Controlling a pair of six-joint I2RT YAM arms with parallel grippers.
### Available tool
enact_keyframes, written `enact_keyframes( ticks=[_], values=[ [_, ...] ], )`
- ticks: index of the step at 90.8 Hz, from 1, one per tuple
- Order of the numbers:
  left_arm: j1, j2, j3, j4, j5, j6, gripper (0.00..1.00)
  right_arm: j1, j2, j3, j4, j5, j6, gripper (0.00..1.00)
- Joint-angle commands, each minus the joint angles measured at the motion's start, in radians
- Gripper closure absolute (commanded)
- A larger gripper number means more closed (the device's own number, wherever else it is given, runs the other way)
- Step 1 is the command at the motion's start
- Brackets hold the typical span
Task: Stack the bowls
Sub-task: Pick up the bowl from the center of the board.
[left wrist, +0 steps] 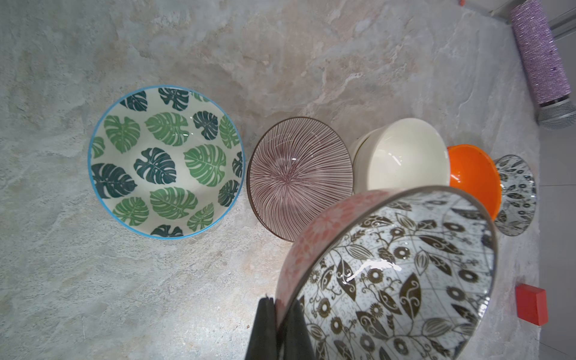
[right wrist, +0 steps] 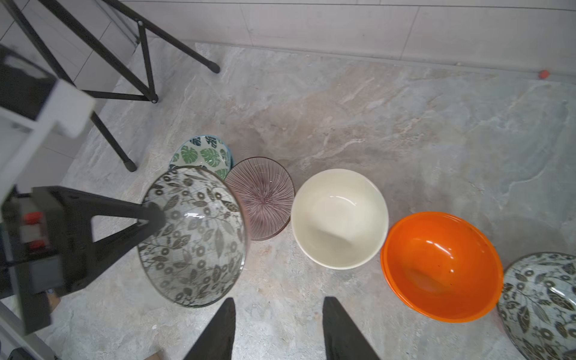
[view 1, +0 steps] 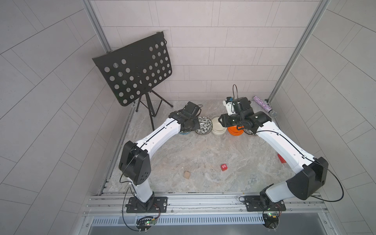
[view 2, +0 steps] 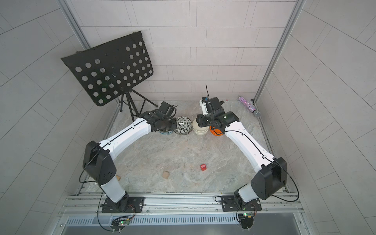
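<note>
The left gripper (left wrist: 280, 304) is closed on the rim of a black-and-white leaf bowl (left wrist: 392, 274), with one finger inside the wall and one on the pink outer side. Narrow jaws can hardly take a wide bowl in another way than by the edge, and I think this is why the bowl hangs tilted, its opening turned partly sideways. It appears lifted above the table (left wrist: 93, 280) and free from the other bowls.

Below and beyond it the other bowls stand in one row, each just beside the next: a green-leaf bowl (left wrist: 166, 162), a purple striped bowl (left wrist: 299, 177), a cream bowl (left wrist: 402, 156), an orange bowl (left wrist: 473, 177) and, at the far end, a second black-and-white bowl (left wrist: 514, 196). The cream one shows another rim under it, and the orange one seems double too, so these pairs look already nested. For the green and the purple I cannot tell.

The partner of the held bowl is at the opposite end of the row, on the side of the right arm. In my judgement the bowl must travel over the whole row, high enough not to touch the rims, and be made level before it goes down.

The right gripper (right wrist: 280, 300) is open and holds nothing. It hovers over bare table in front of the cream bowl, perhaps waiting to help
</note>
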Motion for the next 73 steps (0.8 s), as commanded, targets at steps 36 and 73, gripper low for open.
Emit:
enact_keyframes(
  ticks=[36,73],
  values=[
    [0.0,0.017,0.071,-0.022,0.034,0.011,1.0,0.071,0.176,0.04,0.058,0.038,0.029,0.54],
    [-0.001,0.011,0.051,-0.002,0.058,0.011,1.0,0.072,0.259,0.081,0.034,0.035,0.038,0.85]
  ],
)
